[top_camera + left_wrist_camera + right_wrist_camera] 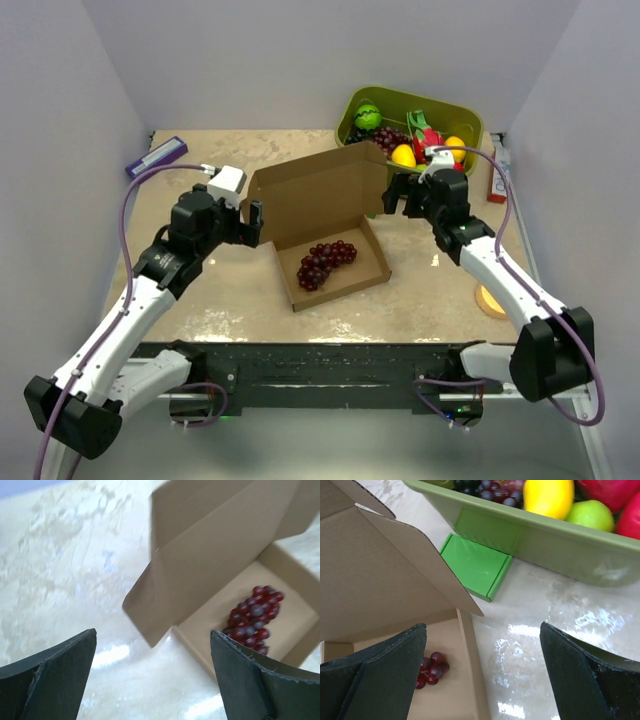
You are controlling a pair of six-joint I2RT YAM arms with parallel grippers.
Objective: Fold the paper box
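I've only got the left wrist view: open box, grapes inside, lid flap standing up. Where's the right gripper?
Observer: The right gripper is open, beside the right edge of the paper box lid.
Operator: Anything behind the lid?
Observer: Yes. A small flat green box lies on the table just behind it, beside the wall of the fruit bin.
Operator: Where does that bin sit?
Observer: In the top view it stands behind the lid's right corner, at the far edge of the table, filled with fruit.
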